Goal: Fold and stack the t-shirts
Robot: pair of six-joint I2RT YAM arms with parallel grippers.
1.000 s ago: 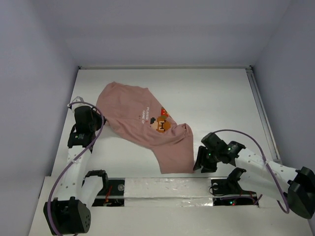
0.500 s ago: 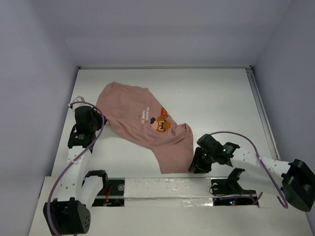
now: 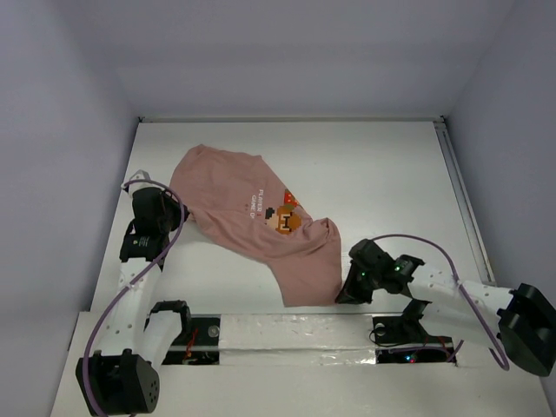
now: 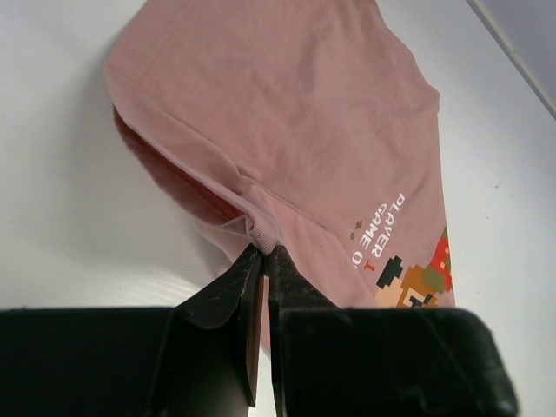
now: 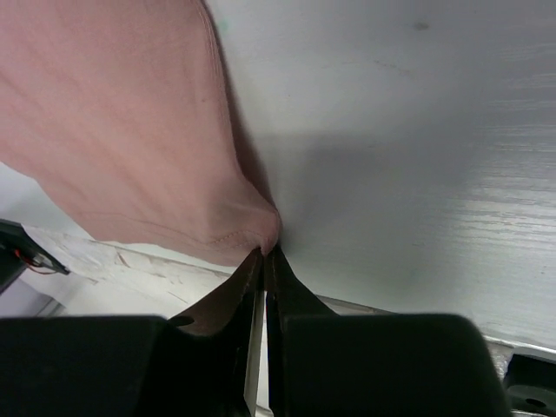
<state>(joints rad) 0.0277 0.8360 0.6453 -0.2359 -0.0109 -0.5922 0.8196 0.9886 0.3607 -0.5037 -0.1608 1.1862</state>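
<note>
Folds of dusty pink cloth: the t-shirt lies rumpled, not yet folded, on the white surface. From above it forms a slanted band, running from about 10 o'clock on the surface down to about 5 o'clock, left of centre and reaching toward the near edge. Its far end is broad and rounded. Its near end narrows into a straight-sided flap.

Midway along the band sits a small pixel graphic in orange, brown and black. Tiny white lettering lies just beside it at its 10 o'clock. The wrist view reads "PLAYER" and part of "GAME". The rest of the cloth is plain pink, soft and faintly creased.

My left pincer is at the shirt's 9 o'clock edge. It is clenched on a small pinch of the doubled edge, and the cloth bunches into a ridge right at the tips. Beside the pinch the top layer lifts a little, showing a darker, reddish shadow between the layers.

My right pincer is at the shirt's 5 o'clock corner, low over the surface near its front edge. It is clenched on that corner, where a stitched hem line curves into the tips. The pink cloth spreads away from the grip toward 11 o'clock.
</note>
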